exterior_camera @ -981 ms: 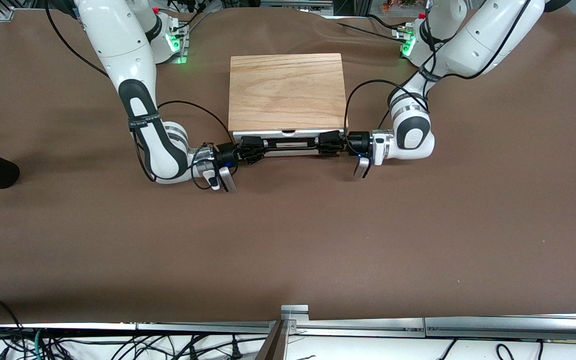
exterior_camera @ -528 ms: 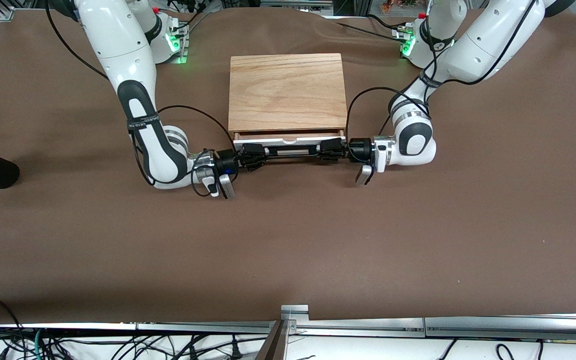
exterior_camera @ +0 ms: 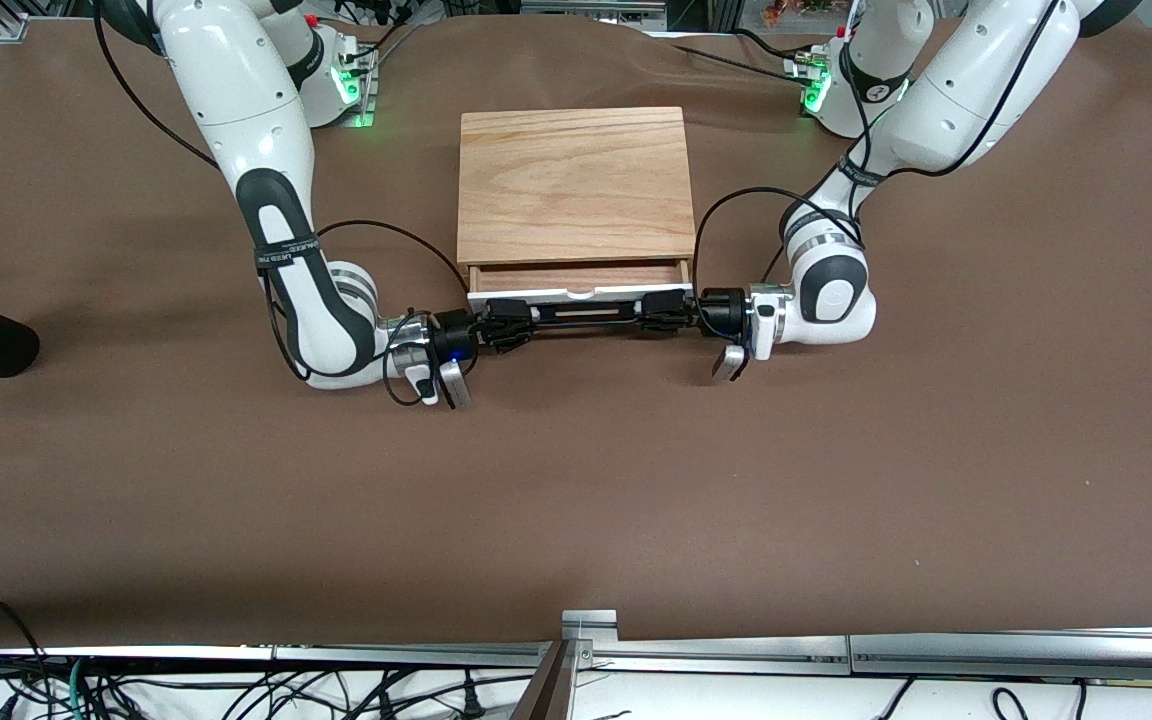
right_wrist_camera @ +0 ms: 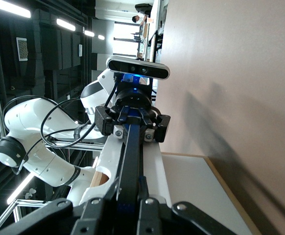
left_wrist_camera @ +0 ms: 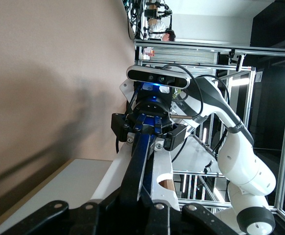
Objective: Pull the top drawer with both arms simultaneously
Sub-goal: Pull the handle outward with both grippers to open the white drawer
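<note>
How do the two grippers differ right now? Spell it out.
The left gripper clamps the bar handle at the left arm's end; the right gripper clamps it at the right arm's end. Both grippers' wrists lie about level. Both jaws are shut on the handle of the partly open top drawer.

Only faint white lettering shows on the black strap band point(exterior_camera: 276, 244) around the white right robot arm point(exterior_camera: 266, 190), too small to read
</note>
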Action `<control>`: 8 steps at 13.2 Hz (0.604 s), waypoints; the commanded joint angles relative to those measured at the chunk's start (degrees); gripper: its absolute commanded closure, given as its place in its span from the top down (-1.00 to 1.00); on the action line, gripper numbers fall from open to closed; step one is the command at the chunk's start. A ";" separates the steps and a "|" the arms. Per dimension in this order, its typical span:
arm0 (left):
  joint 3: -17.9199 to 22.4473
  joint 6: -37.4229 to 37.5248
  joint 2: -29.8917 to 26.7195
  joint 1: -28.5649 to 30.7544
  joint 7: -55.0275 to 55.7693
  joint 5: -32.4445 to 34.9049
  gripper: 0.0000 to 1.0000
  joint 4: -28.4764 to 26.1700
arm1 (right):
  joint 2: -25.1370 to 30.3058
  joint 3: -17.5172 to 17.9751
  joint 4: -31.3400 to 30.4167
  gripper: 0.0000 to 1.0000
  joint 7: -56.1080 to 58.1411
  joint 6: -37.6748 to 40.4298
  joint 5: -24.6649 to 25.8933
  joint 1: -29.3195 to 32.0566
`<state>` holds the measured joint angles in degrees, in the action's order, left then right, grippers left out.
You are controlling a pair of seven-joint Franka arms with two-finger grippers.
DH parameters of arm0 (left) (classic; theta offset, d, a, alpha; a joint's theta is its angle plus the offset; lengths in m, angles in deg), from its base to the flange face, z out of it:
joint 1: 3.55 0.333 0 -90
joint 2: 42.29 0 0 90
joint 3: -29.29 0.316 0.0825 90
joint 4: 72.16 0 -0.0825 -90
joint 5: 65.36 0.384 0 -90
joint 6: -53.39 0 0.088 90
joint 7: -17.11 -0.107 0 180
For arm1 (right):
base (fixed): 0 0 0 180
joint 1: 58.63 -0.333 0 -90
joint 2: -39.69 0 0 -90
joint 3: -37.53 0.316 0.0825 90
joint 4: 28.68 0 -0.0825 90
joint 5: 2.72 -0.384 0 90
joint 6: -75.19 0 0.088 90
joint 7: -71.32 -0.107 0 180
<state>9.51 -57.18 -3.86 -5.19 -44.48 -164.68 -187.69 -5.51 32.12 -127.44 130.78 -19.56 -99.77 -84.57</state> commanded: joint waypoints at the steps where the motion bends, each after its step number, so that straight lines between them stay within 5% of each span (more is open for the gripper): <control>1: 5.37 -2.81 3.49 0.67 1.92 3.26 -1.00 1.98 | 0.03 -0.04 4.11 -0.74 -3.47 0.79 -1.92 4.22; 8: 8.00 -2.90 5.95 -1.34 6.75 3.26 -1.00 6.89 | -2.78 -0.04 9.64 -0.74 -7.07 0.79 -1.83 6.15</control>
<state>12.33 -56.78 -1.75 -7.20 -40.44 -164.34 -182.96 -8.72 32.32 -121.71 127.61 -20.32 -99.82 -83.61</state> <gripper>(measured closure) 0.899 0.841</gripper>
